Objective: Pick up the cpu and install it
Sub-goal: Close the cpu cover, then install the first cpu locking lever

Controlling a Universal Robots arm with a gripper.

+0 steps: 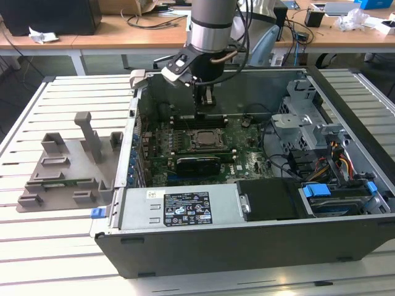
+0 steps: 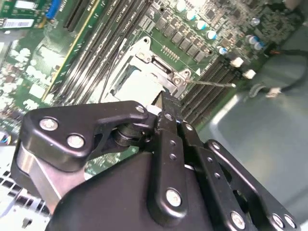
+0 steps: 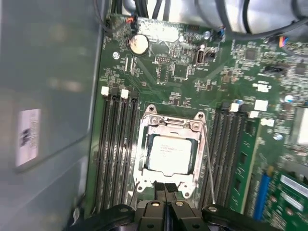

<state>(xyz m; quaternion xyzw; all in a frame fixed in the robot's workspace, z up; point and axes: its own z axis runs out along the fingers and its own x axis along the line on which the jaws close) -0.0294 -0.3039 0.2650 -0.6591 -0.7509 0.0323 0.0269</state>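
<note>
The cpu (image 3: 172, 154), a flat square chip with a silver-grey lid, lies inside the metal-framed socket (image 3: 147, 126) on the green motherboard (image 3: 178, 72). In the exterior view the cpu (image 1: 206, 138) sits in the middle of the board inside the open computer case (image 1: 247, 240). My gripper (image 1: 207, 102) hangs a little above the board, just behind the socket and apart from the chip. In both wrist views its black fingers (image 3: 166, 188) are pressed together with nothing between them. The fingertips (image 2: 161, 103) hover beside the socket's frame.
A grey plastic fixture tray (image 1: 62, 169) rests on the slatted table at the exterior view's left. Memory slots (image 3: 115, 144) flank the socket on both sides. Drive bays and cables (image 1: 321, 148) fill the case at the exterior view's right. A thin latch lever (image 3: 208, 159) runs along the socket.
</note>
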